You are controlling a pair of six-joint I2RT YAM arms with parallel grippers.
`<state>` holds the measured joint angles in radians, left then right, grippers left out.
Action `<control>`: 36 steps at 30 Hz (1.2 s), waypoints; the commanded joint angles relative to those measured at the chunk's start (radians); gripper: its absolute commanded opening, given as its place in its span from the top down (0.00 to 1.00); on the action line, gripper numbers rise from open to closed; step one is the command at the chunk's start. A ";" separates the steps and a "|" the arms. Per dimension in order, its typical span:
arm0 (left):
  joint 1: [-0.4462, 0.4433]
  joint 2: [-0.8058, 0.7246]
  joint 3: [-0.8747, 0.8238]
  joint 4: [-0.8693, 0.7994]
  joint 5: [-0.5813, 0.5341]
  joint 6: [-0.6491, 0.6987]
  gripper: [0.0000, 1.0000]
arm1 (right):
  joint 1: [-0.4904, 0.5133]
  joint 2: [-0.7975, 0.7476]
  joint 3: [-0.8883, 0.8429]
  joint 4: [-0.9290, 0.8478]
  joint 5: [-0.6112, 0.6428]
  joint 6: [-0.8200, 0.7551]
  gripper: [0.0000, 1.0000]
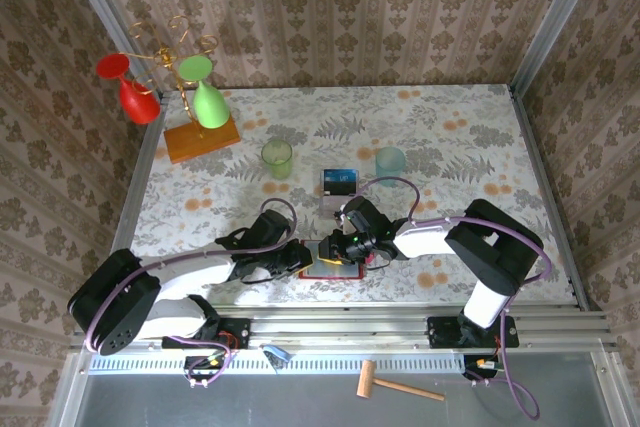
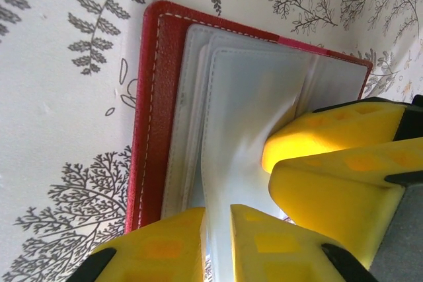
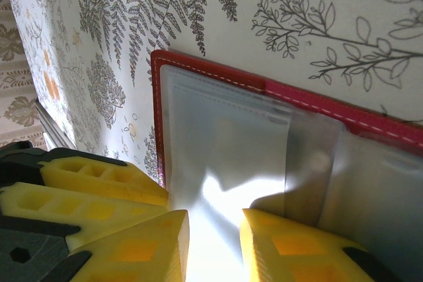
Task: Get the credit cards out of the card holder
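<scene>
The red card holder (image 1: 328, 269) lies open near the table's front edge, between my two grippers. Its greyish clear pocket leaves (image 2: 251, 90) face up inside the red cover (image 2: 153, 97). My left gripper (image 1: 308, 255) reaches in from the left, and a clear leaf stands in the narrow gap of the left gripper (image 2: 218, 229). My right gripper (image 1: 345, 247) comes from the right; its yellow fingers (image 2: 330, 183) meet a leaf that curves up to them. A bright, creased leaf fills the gap of the right gripper (image 3: 215, 242) beside the red cover (image 3: 211, 77). One dark blue credit card (image 1: 340, 183) lies on the table behind.
A green cup (image 1: 277, 159) and a pale blue cup (image 1: 391, 160) stand on either side of the blue card. At the back left, an orange wooden base (image 1: 202, 137) carries a wire stand with a red and a green glass. A small wooden hammer (image 1: 400, 384) lies below the rail.
</scene>
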<state>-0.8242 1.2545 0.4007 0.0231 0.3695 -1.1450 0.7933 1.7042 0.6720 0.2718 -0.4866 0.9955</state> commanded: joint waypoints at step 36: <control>0.062 0.148 0.158 0.097 0.072 0.114 0.71 | -0.119 -0.445 -0.041 -0.553 0.199 -0.110 0.65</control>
<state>-0.7639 1.3846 0.5251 0.1062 0.4068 -1.0607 0.6853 1.3087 0.6563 -0.1768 -0.3424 0.9146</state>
